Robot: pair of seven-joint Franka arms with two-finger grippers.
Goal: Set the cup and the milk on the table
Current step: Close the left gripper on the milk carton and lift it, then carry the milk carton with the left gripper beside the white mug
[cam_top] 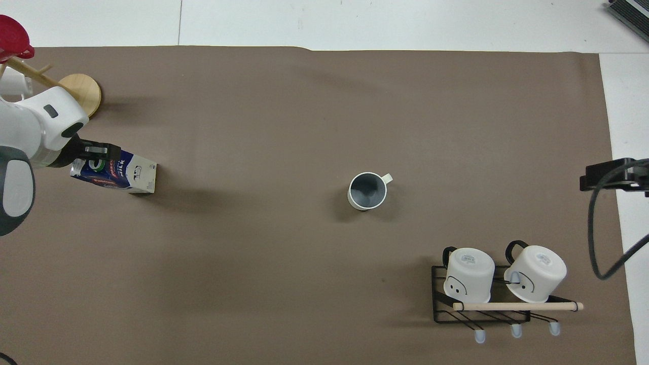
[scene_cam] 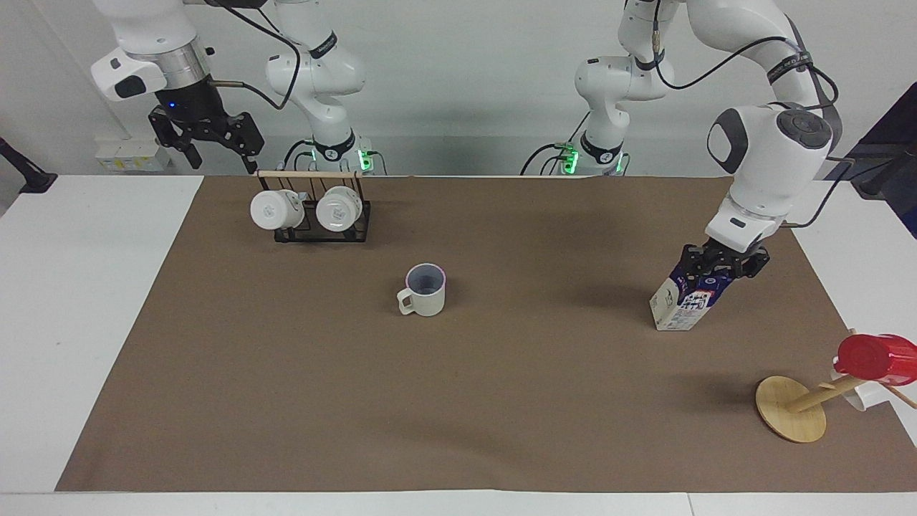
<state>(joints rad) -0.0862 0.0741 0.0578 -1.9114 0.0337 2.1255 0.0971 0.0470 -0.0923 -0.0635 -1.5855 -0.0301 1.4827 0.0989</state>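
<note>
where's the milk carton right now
The milk stands on the brown mat toward the left arm's end of the table, the left gripper closed on its top, near the wooden stand.

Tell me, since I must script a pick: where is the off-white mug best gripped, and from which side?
Grip the off-white mug by its rim wall from straight above, away from the handle: it stands upright and open-mouthed on the brown mat, with bare mat all round.

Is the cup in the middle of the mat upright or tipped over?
Upright: the cup stands on its base, its open mouth facing up.
</note>
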